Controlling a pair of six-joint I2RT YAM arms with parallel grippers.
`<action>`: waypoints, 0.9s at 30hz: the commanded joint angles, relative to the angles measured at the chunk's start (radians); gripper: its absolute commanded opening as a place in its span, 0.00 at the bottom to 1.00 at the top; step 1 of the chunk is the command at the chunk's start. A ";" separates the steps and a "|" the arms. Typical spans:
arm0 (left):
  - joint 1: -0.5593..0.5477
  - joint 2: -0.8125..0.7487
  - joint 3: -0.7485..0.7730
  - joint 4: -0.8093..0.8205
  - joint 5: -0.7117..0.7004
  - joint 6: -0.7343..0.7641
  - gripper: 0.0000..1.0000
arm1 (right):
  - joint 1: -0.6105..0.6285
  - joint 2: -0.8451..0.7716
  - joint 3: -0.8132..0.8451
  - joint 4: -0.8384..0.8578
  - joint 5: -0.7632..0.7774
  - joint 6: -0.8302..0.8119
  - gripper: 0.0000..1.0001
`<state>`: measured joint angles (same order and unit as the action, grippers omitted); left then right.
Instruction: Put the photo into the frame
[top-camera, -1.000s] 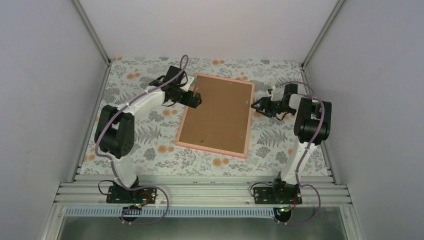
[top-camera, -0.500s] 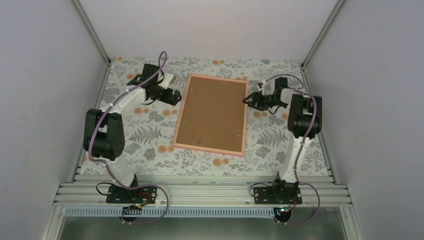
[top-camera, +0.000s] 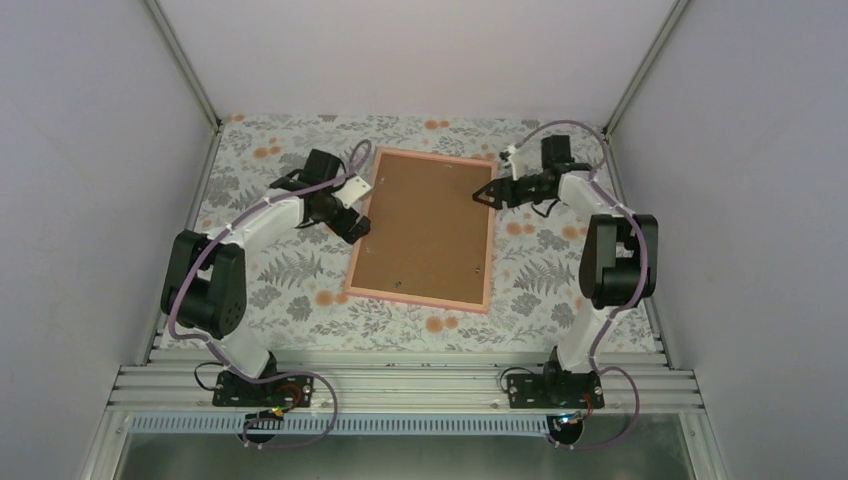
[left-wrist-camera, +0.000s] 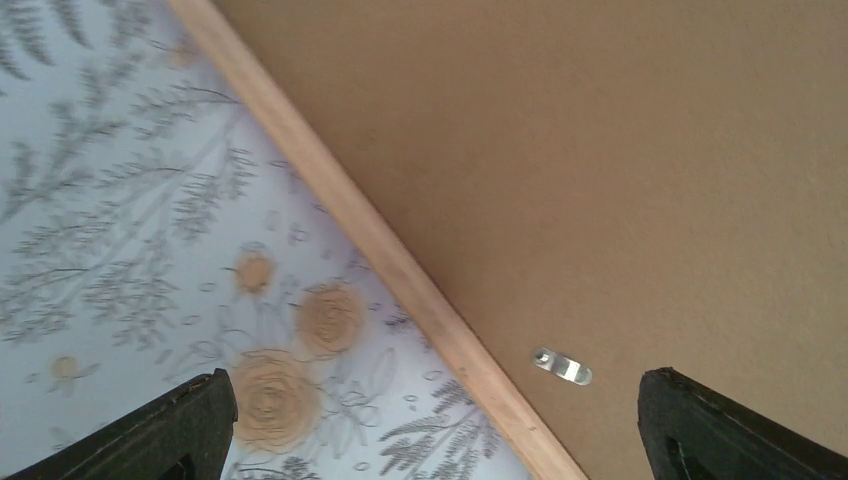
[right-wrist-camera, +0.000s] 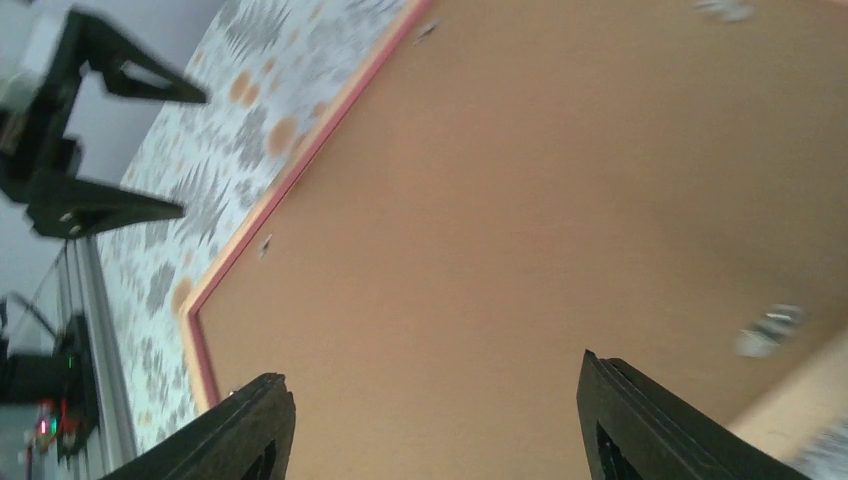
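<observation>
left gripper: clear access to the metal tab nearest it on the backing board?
Probably yes. The left gripper hangs open right over the metal tab with nothing between them, and the right gripper is at the opposite edge.

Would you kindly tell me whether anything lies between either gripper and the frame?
Nothing visible does. The left gripper hangs open over the left rail of the frame, the right gripper open near its far right corner. A backing board fills its opening.
</observation>
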<state>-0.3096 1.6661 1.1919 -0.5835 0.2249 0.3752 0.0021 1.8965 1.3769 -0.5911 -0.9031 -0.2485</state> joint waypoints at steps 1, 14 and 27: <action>-0.039 -0.017 -0.047 0.042 -0.070 0.053 1.00 | 0.093 -0.066 -0.094 -0.072 0.047 -0.158 0.69; -0.151 0.029 -0.098 0.106 -0.215 -0.084 1.00 | 0.302 -0.110 -0.295 0.148 0.129 -0.117 0.48; -0.169 0.112 -0.053 0.080 -0.261 -0.133 1.00 | 0.481 -0.095 -0.349 0.267 0.307 -0.154 0.42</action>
<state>-0.4759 1.7630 1.1168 -0.5007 0.0032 0.2642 0.4446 1.8111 1.0515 -0.3820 -0.6643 -0.3698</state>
